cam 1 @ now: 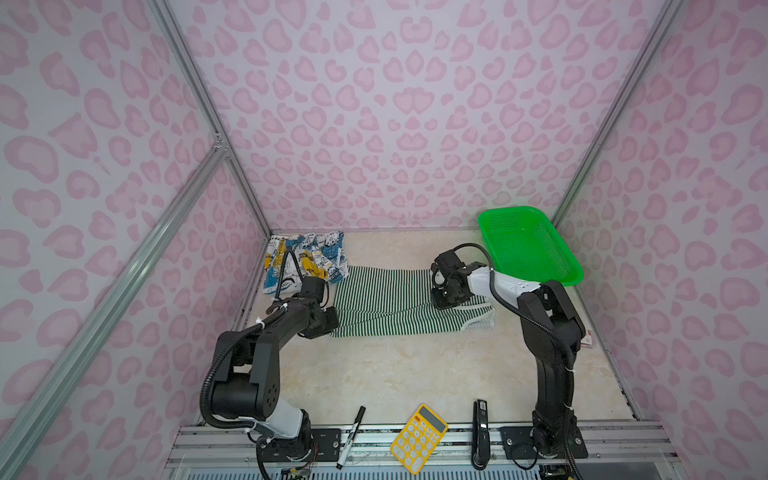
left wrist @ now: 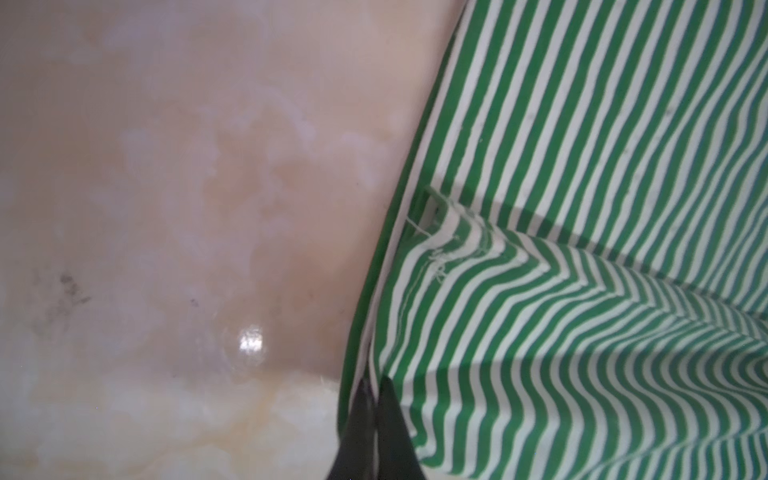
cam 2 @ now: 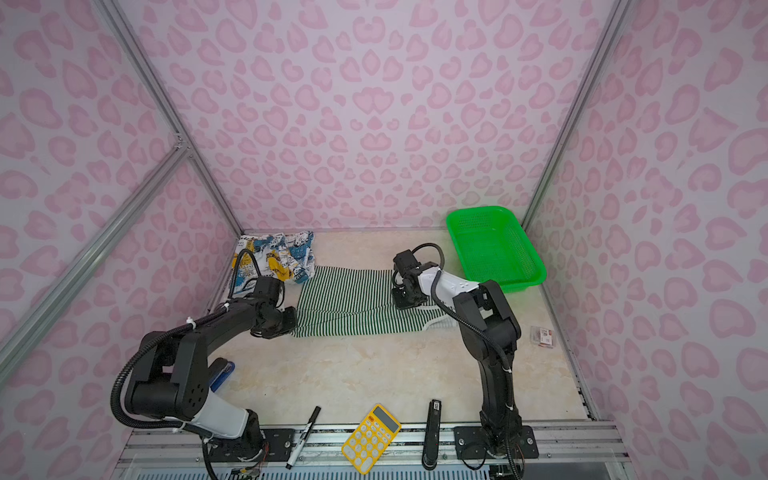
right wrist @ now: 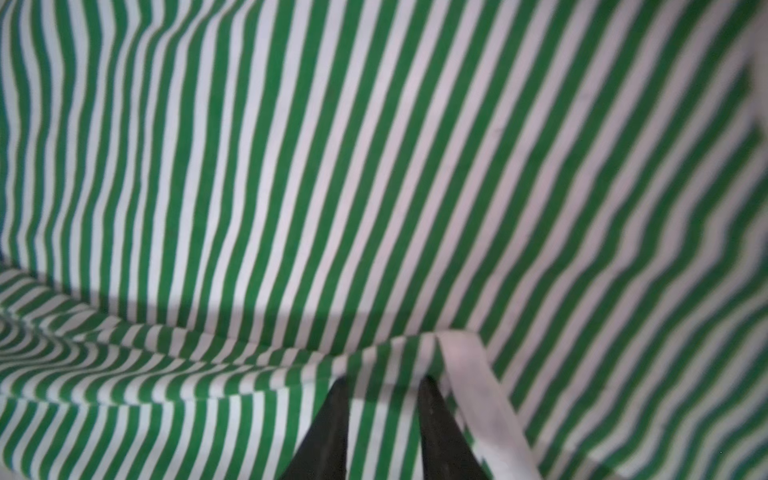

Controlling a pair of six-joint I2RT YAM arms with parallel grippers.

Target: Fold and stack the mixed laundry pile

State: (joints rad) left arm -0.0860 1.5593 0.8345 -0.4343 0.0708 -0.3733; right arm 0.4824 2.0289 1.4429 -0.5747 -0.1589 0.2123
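On my left wrist feed, the left gripper [left wrist: 376,384] has its two black fingers pinched together on the green-edged hem of the thin green-and-white striped cloth garment [left wrist: 582,249]. The fabric bunches into a creased fold with loose white threads at a seam. Beside it lies the glossy beige marbled tabletop [left wrist: 166,187].

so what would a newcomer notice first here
The green-and-white striped garment spread across mid-table draws the eye, the left gripper pinching its near-left corner and the right gripper open over its right end. Then the bright green basket at the back right and the printed garment at the back left.
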